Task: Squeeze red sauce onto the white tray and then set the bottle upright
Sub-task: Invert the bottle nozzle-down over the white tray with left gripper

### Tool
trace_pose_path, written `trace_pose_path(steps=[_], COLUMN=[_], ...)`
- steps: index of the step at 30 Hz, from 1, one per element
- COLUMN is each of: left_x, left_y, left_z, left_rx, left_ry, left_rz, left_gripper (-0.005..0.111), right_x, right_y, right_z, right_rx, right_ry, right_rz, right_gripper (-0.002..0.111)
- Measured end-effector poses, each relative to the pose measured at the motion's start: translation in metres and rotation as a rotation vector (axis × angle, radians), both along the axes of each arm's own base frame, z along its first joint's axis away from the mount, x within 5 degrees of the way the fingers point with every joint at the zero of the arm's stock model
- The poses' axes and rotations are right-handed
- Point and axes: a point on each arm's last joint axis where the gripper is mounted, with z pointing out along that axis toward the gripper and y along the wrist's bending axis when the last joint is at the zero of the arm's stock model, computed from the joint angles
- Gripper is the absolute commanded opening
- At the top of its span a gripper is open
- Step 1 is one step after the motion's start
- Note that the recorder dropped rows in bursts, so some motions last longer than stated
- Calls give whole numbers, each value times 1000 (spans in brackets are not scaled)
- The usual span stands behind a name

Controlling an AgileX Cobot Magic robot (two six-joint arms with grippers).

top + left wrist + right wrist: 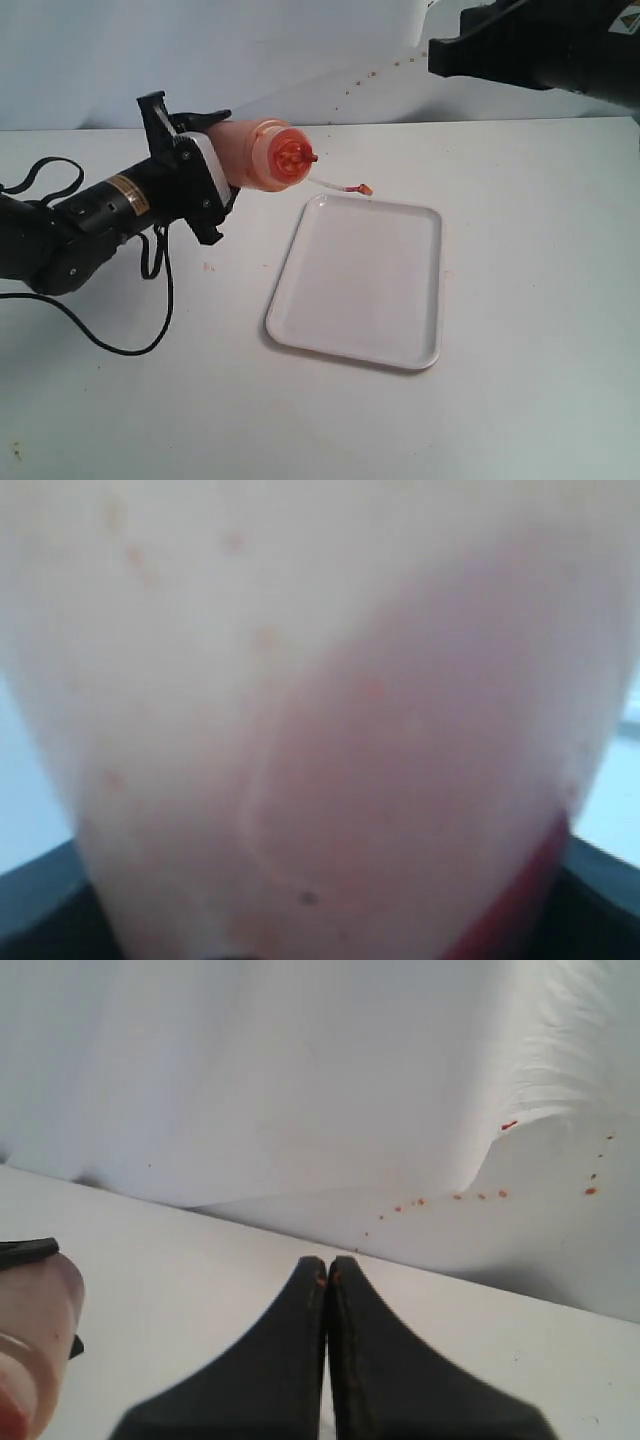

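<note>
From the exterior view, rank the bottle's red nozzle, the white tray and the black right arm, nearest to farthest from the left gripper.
1. Pointed red nozzle, on the translucent squeeze bottle clamped in the left gripper.
2. Flat white plastic tray, lying right of it.
3. Black right arm, top right corner.

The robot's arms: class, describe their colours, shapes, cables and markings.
Both arms are black. The left arm has rounded cylindrical segments, a gold band and loose black cables; the left tool is black with a white plate. The right arm looks boxier; the right tool has two tapered black fingers.
</note>
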Motion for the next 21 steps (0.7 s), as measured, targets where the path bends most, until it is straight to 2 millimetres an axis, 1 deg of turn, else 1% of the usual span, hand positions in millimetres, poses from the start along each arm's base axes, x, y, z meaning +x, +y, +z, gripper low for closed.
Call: trace_pose_path(steps=[4,8,11,16,21], left_x=[9,10,10,10,10], left_y=[2,3,3,3,2], left_z=[8,9,11,17,19], left_rx=[75,165,219,295,386], left_ry=[-90,-145,-203,-323,-390], left_rz=[37,44,38,28,20], left_gripper=[0,0,0,0,0], right_x=[13,25,30,32,32], right_y=[4,9,12,12,12], right_z=[-15,-38,-47,-50,-49], right_rx=[-29,-81,-98,-96,-95], right_ry=[-3,42,50,47,44], right_rz=[-7,4,5,2,1], right_gripper=[0,0,0,0,0])
